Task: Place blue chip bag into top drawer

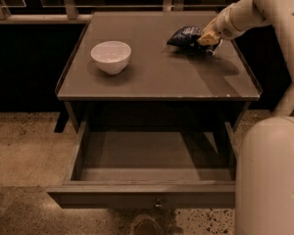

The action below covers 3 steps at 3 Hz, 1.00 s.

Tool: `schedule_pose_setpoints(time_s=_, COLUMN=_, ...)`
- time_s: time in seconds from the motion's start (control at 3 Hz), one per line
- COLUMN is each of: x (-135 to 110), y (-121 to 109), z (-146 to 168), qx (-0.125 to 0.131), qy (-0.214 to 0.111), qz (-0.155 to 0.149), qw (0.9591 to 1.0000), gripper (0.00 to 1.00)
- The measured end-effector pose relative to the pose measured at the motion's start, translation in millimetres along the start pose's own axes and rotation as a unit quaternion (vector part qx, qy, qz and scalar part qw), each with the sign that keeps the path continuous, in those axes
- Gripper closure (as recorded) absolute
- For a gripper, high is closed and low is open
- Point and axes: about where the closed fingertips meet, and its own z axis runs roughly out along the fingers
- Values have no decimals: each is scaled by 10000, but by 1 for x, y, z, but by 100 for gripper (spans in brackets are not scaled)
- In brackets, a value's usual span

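The blue chip bag (183, 35), dark and crumpled, is at the back right of the table top (157, 77). My gripper (207, 39) is at the bag's right end and is shut on it, holding it just off the surface over its shadow. The top drawer (147, 195) is pulled wide open below the table. Its inside is bare, and its small round knob (158, 205) shows at the centre of the front panel.
A white bowl (111, 56) stands on the left part of the table top. My arm's large white body (269, 175) fills the lower right, in front of the drawer's right end. A railing (39, 18) runs behind the table. Speckled floor lies around the drawer.
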Motion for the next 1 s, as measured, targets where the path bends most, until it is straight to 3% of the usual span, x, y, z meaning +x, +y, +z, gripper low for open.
schedule_pose_setpoints(time_s=0.33, x=-18, y=-6, z=-88, qx=672, qy=-809, qz=42, qw=9944, gripper=100)
schedule_pose_setpoints(time_s=0.67, x=-59, y=7, z=-185, qx=1393, qy=-1476, qz=60, qw=9792, gripper=100)
schedule_pose_setpoints(time_s=1.0, x=-104, y=44, z=-253, qx=1891, qy=-2082, qz=207, qw=9594, gripper=100)
